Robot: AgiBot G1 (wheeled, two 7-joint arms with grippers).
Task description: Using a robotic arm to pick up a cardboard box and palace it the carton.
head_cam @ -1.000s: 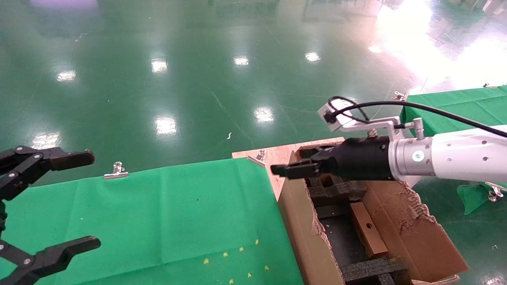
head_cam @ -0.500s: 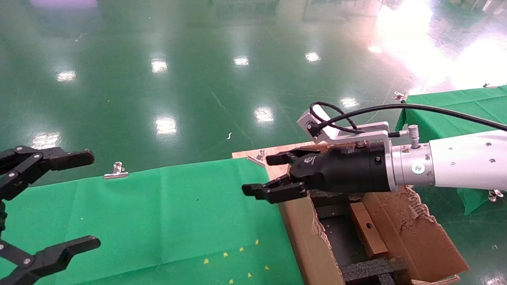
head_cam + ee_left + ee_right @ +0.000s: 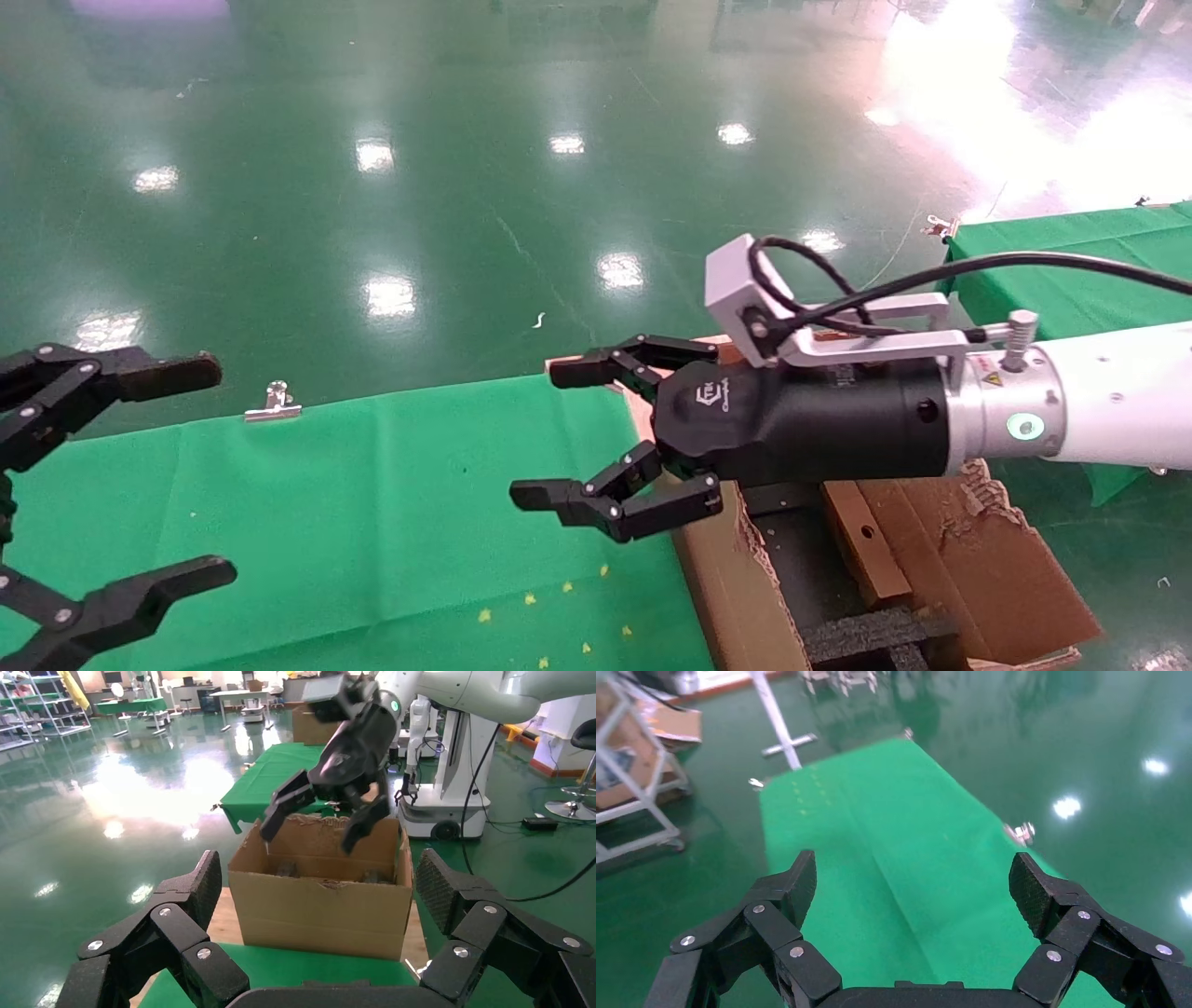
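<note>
The small brown cardboard box (image 3: 871, 559) with a round hole lies inside the large torn carton (image 3: 736, 596), between black foam inserts (image 3: 866, 634). My right gripper (image 3: 545, 433), on the white arm with the teal ring, is open and empty. It hovers above the carton's left wall, over the edge of the green table. The right wrist view shows its open fingers (image 3: 916, 881) over green cloth. In the left wrist view the right gripper (image 3: 313, 829) hangs above the carton (image 3: 323, 903). My left gripper (image 3: 209, 471) is open and empty at the far left; it also shows in its own wrist view (image 3: 316, 881).
The green cloth table (image 3: 372, 494) has metal clips (image 3: 272, 403) on its far edge. The carton stands on a wooden board (image 3: 652, 359). A second green table (image 3: 1071, 252) is at the far right. Shiny green floor lies beyond. A metal shelf (image 3: 638, 762) stands past the table's end.
My right gripper has moved left from over the carton toward the green table, its wrist has turned, and its fingers have stayed wide open. The small box stays in the carton. The left arm has not moved.
</note>
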